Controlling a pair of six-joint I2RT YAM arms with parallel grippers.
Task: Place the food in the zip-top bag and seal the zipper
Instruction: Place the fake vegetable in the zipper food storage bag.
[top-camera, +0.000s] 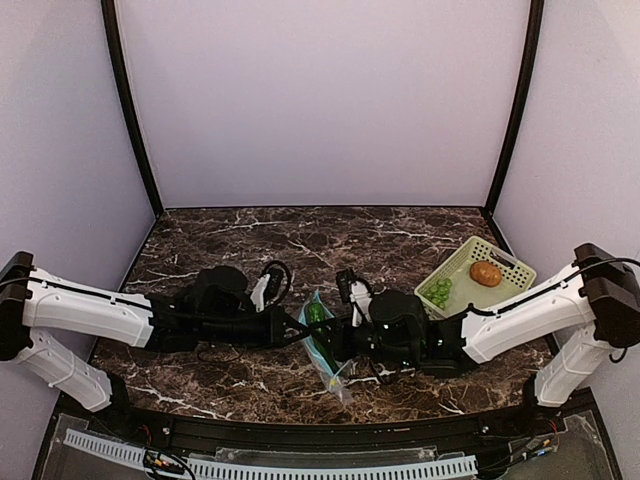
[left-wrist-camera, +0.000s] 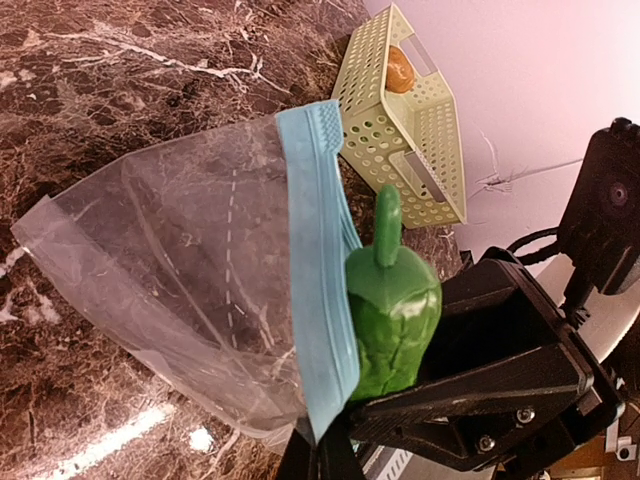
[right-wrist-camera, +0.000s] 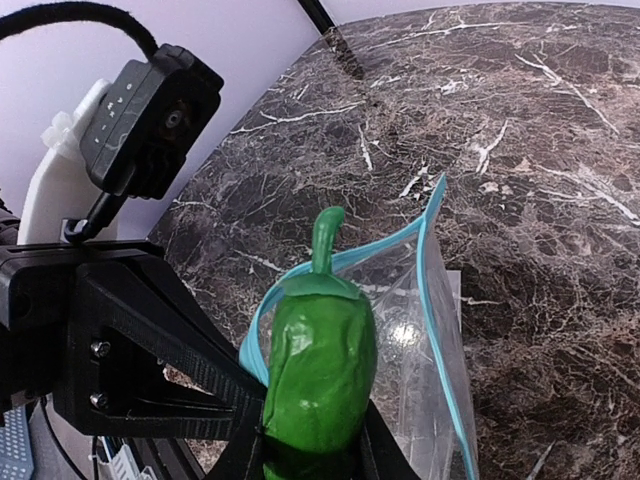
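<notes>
The clear zip-top bag (top-camera: 327, 362) lies at the table's centre, its mouth lifted. My left gripper (left-wrist-camera: 322, 440) is shut on the teal-blue zipper strip (left-wrist-camera: 318, 250) and holds that edge up; it shows in the top view (top-camera: 298, 328) too. My right gripper (right-wrist-camera: 318, 445) is shut on the bright green lumpy vegetable (right-wrist-camera: 320, 355), stem first, at the bag's open mouth (right-wrist-camera: 420, 340). The vegetable (left-wrist-camera: 392, 320) sits just beside the strip and looks outside the bag. The brown-orange oval (top-camera: 485, 273) lies in the basket.
The pale green slotted basket (top-camera: 500, 255) stands at the right, near the right arm, and also holds a small cluster of green balls (top-camera: 438, 292). Both wrists crowd together at the table's centre. Purple walls close the back and sides.
</notes>
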